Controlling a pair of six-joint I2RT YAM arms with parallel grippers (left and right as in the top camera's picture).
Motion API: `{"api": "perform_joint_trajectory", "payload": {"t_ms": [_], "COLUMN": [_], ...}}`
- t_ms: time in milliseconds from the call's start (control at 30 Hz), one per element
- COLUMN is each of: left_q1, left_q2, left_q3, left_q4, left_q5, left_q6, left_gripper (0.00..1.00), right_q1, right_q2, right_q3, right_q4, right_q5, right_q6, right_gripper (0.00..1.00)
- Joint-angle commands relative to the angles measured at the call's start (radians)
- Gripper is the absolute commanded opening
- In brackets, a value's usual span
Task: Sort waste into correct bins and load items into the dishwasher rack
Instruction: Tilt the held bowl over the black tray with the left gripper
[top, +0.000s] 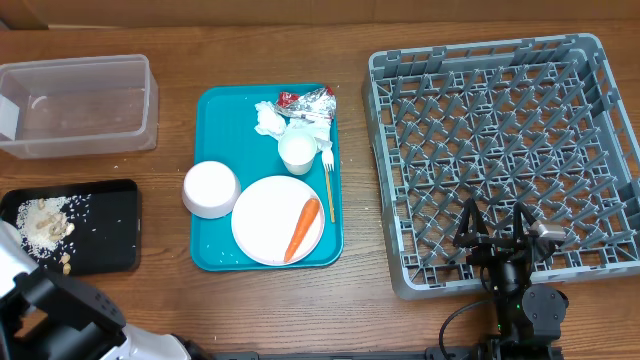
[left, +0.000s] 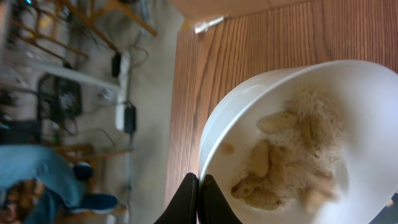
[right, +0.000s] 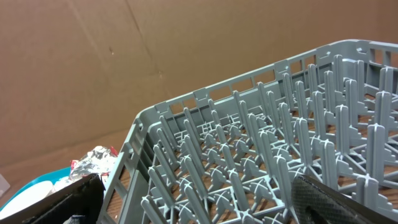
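In the left wrist view my left gripper (left: 199, 198) is shut on the rim of a small white bowl (left: 360, 93) that holds beige food bits (left: 292, 155). It hangs over the table's left edge. More beige bits (top: 45, 220) lie in the black tray (top: 100, 250). The clear tub (top: 75, 105) stands behind it. On the teal tray (top: 215, 110) are a second bowl (top: 210, 188), a plate (top: 265, 225) with the carrot (top: 302, 228), a cup (top: 297, 152), a fork (top: 328, 185), a napkin (top: 268, 118) and the foil wrapper (top: 308, 100). My right gripper (top: 497, 235) stands open over the front of the rack (top: 510, 130), holding nothing.
The right wrist view shows the rack's upright pegs (right: 280, 143) close ahead, with the foil wrapper (right: 93, 160) beyond its left wall. A cardboard wall (right: 124, 62) stands behind the table. Floor clutter and cables (left: 74, 93) lie past the table's left edge.
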Motion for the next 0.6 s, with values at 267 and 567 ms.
{"api": "perform_joint_trajectory", "payload": {"t_ms": [267,567], "left_q1": [-0.119,-0.153], "left_q2": [0.195,0.267], "left_q3": [-0.008,-0.008], "left_q4": [-0.032,-0.049], "left_q5": [-0.22,-0.42], "left_q6": [-0.025,-0.006], "left_gripper": [0.04,0.04], "right_q1": [-0.006,-0.006], "right_q2": [-0.008,-0.008], "right_q3": [-0.01,-0.01], "right_q4": [0.008,0.008], "right_q5": [-0.001,-0.001], "right_q6": [0.002,0.002], "right_gripper": [1.0,1.0]}}
